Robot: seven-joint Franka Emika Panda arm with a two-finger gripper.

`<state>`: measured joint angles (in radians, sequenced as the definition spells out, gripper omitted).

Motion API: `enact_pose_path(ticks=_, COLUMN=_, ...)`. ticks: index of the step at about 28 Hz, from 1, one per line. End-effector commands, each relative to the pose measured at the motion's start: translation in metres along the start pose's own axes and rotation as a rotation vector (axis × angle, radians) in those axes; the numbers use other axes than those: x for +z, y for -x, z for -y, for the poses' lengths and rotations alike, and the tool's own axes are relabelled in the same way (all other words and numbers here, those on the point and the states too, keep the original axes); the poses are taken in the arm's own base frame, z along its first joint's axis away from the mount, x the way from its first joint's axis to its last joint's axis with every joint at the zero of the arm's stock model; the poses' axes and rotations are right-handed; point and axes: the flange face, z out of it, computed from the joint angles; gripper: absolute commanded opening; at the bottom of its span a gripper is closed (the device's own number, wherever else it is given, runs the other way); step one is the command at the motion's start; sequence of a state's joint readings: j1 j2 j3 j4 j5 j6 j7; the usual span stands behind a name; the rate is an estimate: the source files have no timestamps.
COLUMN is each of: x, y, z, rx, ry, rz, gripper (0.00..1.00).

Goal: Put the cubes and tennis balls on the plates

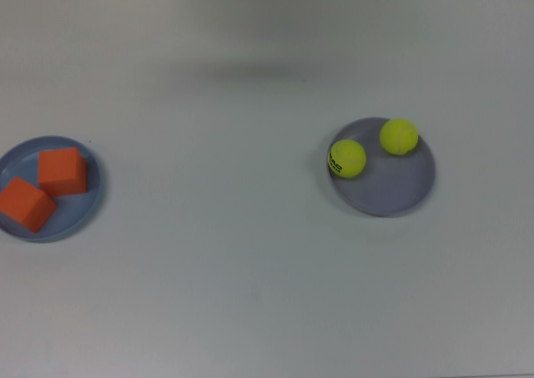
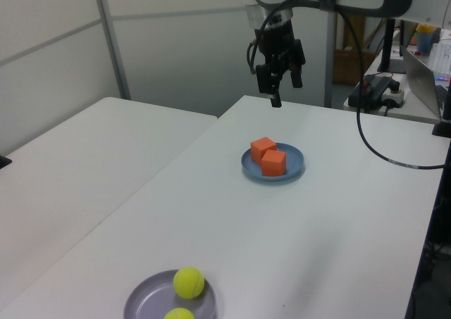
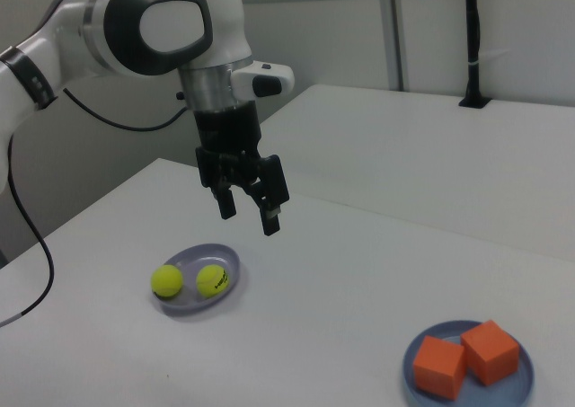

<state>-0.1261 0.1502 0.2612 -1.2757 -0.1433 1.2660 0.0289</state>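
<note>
Two orange cubes (image 1: 62, 170) (image 1: 26, 203) rest side by side on the light blue plate (image 1: 86, 203) at the top view's left, also seen as cubes (image 2: 268, 156) on the plate (image 2: 296, 163) and cubes (image 3: 465, 355) on the plate (image 3: 517, 378). Two yellow-green tennis balls (image 1: 348, 158) (image 1: 399, 136) lie on the lavender plate (image 1: 396, 190), one with black print. The balls (image 3: 189, 281) show on their plate (image 3: 226, 259) in the right view. My gripper (image 3: 248, 222) (image 2: 279, 94) hangs open and empty high above the table, between the two plates. It is out of the top view.
A second white table (image 2: 77, 157) adjoins on the left view's left. A laptop (image 2: 423, 76), cables and a power brick (image 2: 380, 86) sit at the left view's far right. A black post (image 3: 473, 39) stands on the far table in the right view.
</note>
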Motion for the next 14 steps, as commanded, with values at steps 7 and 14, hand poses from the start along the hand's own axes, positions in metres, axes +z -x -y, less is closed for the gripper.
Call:
enact_pose_path(ticks=7, x=-0.0012, y=0.0120, z=0.0005, rx=0.021, ry=-0.018, rz=0.010, gripper=1.00)
enact_pose_path(ticks=14, x=0.0001, y=0.0105, z=0.0004, rx=0.019, ry=-0.019, rz=0.010, gripper=1.00)
